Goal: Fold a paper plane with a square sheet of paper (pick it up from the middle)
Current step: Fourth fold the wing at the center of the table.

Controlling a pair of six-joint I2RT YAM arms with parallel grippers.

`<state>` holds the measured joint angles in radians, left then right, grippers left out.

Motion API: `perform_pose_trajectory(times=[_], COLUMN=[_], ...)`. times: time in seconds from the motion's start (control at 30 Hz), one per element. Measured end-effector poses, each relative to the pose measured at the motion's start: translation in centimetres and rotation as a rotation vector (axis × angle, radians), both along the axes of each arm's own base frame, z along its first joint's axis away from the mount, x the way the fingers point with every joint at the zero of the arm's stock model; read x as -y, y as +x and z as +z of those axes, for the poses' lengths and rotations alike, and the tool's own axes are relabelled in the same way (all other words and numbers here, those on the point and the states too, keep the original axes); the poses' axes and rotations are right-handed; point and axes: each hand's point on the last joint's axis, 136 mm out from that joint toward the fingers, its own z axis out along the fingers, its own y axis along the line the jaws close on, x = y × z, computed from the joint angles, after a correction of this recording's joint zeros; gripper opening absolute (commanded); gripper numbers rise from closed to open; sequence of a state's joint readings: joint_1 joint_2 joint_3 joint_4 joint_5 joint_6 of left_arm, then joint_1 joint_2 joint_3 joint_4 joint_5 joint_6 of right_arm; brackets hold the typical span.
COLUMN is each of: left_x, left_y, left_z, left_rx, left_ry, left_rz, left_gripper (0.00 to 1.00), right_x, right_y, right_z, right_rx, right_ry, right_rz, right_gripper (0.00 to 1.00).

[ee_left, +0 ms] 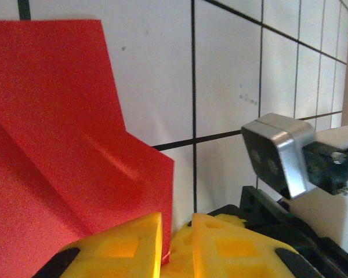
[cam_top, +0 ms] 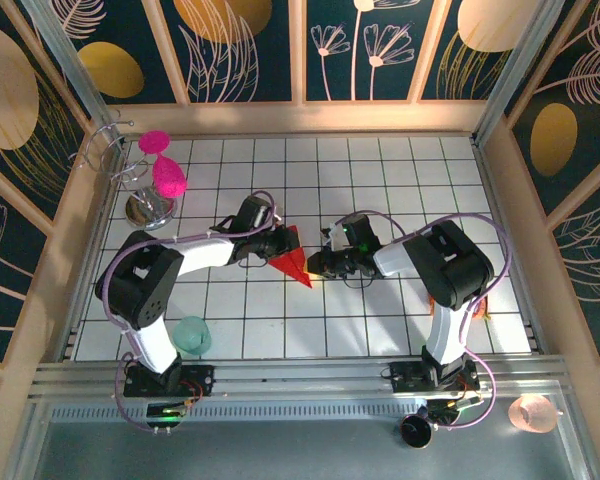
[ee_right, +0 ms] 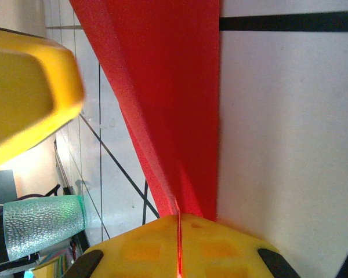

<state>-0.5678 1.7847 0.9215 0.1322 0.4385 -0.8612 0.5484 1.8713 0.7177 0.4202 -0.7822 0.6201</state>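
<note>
The paper plane (cam_top: 292, 260), a part-folded red dart, sits near the middle of the tiled table (cam_top: 380, 180), its sharp point aimed toward 5 o'clock; the left gripper (cam_top: 277, 246) meets it from 10 o'clock and the right gripper (cam_top: 314, 265) from 3 o'clock. In the left wrist view the yellow fingers are partly open at the paper's near edge, a thin red line showing between them; in the right wrist view the fingers pinch a narrow strip of the red fold.

The right gripper's hold looks shallow, right at the margin; a small tug could let the paper slip out of the pinch and the crease would spring open. If the arms draw apart, toward 9 and 3 o'clock, the thin sheet may go with the right one; if they close in, it may buckle and take a stray crease. The two sets of fingers are very near each other, so a misjudged move risks them knocking together.
</note>
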Motion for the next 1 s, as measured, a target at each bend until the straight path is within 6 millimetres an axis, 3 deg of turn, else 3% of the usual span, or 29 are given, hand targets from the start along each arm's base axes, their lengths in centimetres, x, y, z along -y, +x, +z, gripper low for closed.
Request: perform_pose_trajectory(times=[0.5, 1.0], left_x=[0.0, 0.2], left_y=[-0.2, 0.1], left_z=[-1.9, -1.9], left_rx=[-0.033, -0.028], left_ry=[0.015, 0.017], left_rz=[-0.005, -0.011], left_gripper=[0.15, 0.15], right_x=[0.1, 1.0], right_y=[0.1, -0.1], right_z=[0.2, 0.8], right_rx=[-0.016, 0.029], right_ry=[0.015, -0.03], right_rz=[-0.005, 0.01], right_gripper=[0.17, 0.22])
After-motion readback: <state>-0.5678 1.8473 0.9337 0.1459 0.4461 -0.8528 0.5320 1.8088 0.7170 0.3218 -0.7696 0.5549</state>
